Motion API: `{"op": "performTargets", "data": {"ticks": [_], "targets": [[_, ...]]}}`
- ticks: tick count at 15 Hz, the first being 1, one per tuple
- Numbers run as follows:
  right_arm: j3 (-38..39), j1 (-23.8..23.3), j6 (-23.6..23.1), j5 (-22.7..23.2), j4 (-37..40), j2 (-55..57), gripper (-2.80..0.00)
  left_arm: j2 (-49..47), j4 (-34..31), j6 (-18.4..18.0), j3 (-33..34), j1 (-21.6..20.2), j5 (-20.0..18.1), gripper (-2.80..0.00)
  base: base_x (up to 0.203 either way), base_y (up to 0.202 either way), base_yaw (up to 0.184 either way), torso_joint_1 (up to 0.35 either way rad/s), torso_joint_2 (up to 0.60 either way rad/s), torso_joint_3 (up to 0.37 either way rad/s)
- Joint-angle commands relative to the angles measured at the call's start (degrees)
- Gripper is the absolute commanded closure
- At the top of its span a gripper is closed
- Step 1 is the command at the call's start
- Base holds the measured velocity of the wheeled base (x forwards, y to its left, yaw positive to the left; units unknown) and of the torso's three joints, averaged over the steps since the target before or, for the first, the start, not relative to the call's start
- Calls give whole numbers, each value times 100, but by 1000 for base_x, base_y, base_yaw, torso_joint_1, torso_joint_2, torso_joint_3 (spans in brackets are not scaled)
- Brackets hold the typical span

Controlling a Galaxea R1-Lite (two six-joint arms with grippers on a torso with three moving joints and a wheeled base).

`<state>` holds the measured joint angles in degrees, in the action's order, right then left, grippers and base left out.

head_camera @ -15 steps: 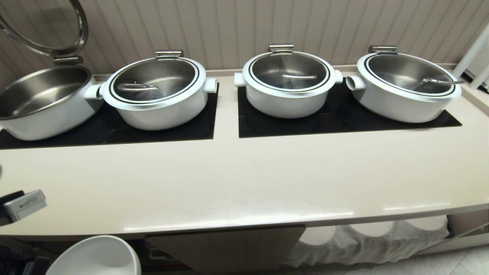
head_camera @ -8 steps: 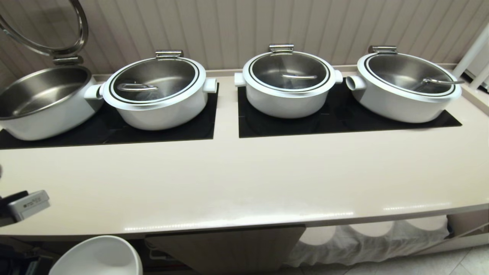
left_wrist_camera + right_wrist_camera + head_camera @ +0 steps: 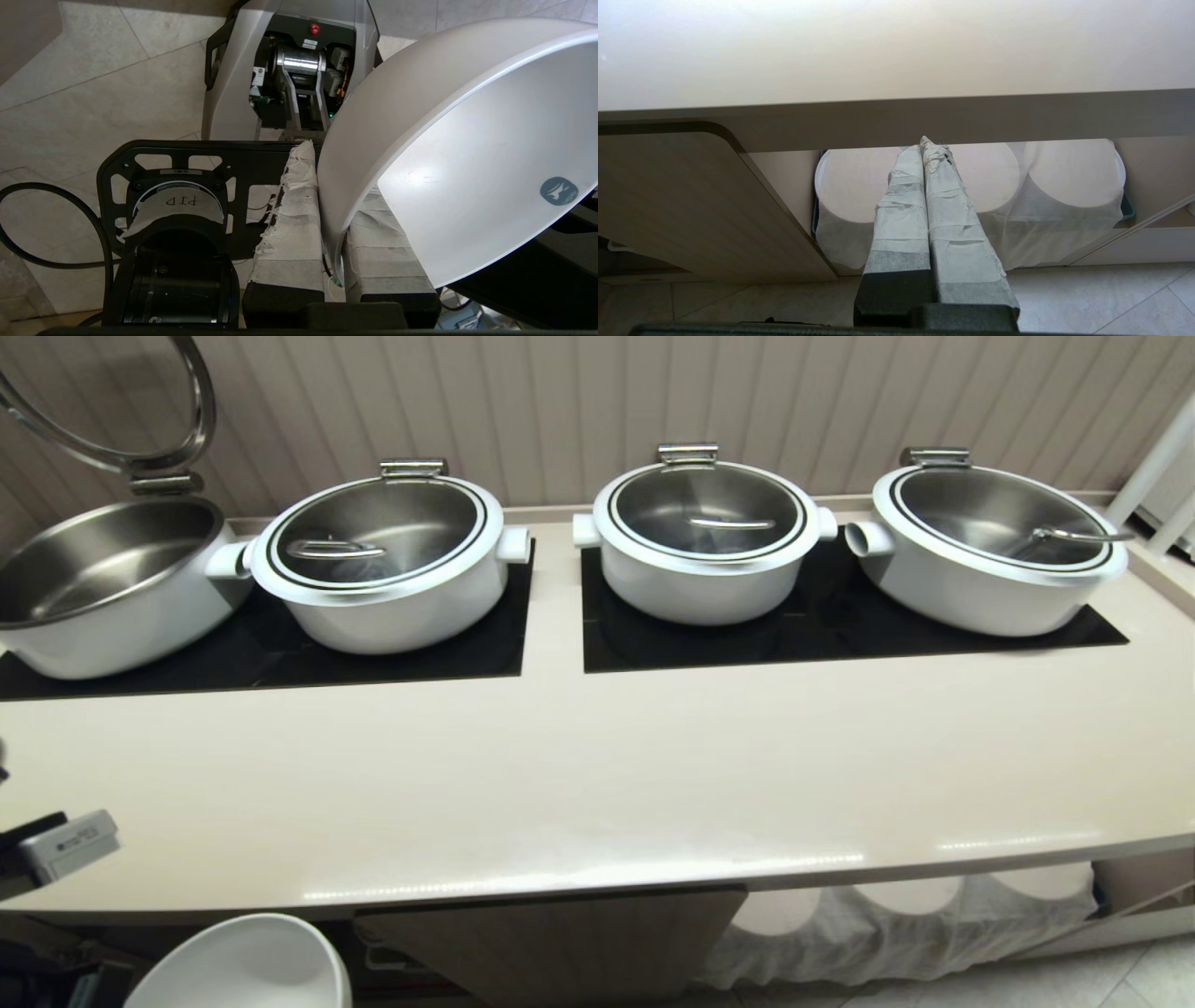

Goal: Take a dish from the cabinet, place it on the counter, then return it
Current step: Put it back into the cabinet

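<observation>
While the dish [image 3: 448, 154] is clamped by its rim in the left gripper [image 3: 334, 233], low at the counter [image 3: 579, 784] front edge, a lift over that edge is judged next; the right gripper [image 3: 924, 154] is parked, pressed together.

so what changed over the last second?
The dish, pinched by its rim in the left gripper, stayed nearly still below the counter edge. Grip unchanged; right gripper parked shut; pots unmoved.
</observation>
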<state>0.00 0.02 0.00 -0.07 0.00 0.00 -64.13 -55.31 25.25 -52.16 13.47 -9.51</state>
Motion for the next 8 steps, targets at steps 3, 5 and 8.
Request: {"op": "performTargets", "data": {"ticks": [3, 5, 8], "targets": [[0, 4, 0, -1, 0, 0, 0, -20, -29, 185, 90, 6, -16, 0, 0, 0, 0, 0, 0, 0], [0, -2, 0, -1, 0, 9, 0, -13, -32, 225, 118, 6, -16, 0, 0, 0, 0, 0, 0, 0], [0, 4, 3, -1, 0, 0, 0, -20, -32, 226, 118, 6, -16, 0, 0, 0, 0, -46, 83, 53]]}}
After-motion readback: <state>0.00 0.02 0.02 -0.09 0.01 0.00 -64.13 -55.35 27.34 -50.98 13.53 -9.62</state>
